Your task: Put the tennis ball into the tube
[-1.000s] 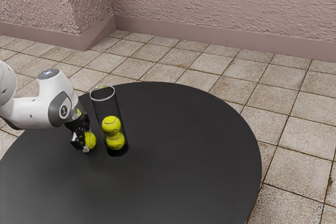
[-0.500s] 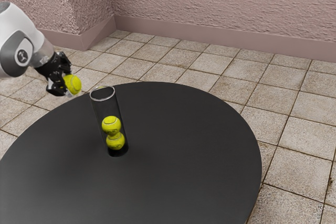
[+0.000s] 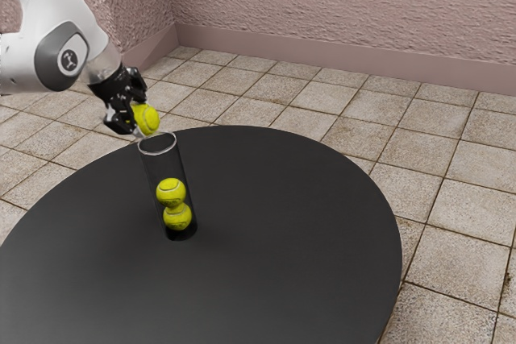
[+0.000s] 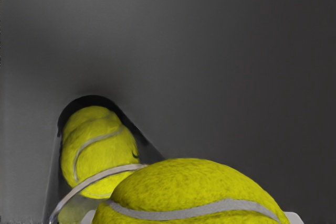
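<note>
Exterior view: my gripper (image 3: 140, 118) is closed on the tennis ball (image 3: 147, 120), off the table (image 3: 290, 239), just above the near side of the clear tube (image 3: 151, 170). The tube stands upright, below and slightly ahead of my grip, toward the exterior view's right; two stacked tennis balls (image 3: 174, 204) sit in its lower part. Space above them looks enough for a third, my read. Pick's done, insertion isn't; I'd call this the alignment step. My hand is tilted, and the ball doesn't look centred over the mouth. Wrist view: the held ball shows large between pale fingertips (image 4: 295, 217), covering part of the tube's rim (image 4: 80, 185); the rim arcs out to one side of it, with the stacked balls visible beyond. So the offset looks real, though I can't tell contact from clearance at the rim. Main risk: letting go here, the ball would likely catch the rim, drop outside and roll away. Second: lowering before centring, a fingertip or the ball could push the rim sideways and tip the tube. Third: going in at this tilt might wedge ball or fingers in the mouth. Centre over the opening first, square up, then lower and release.
</note>
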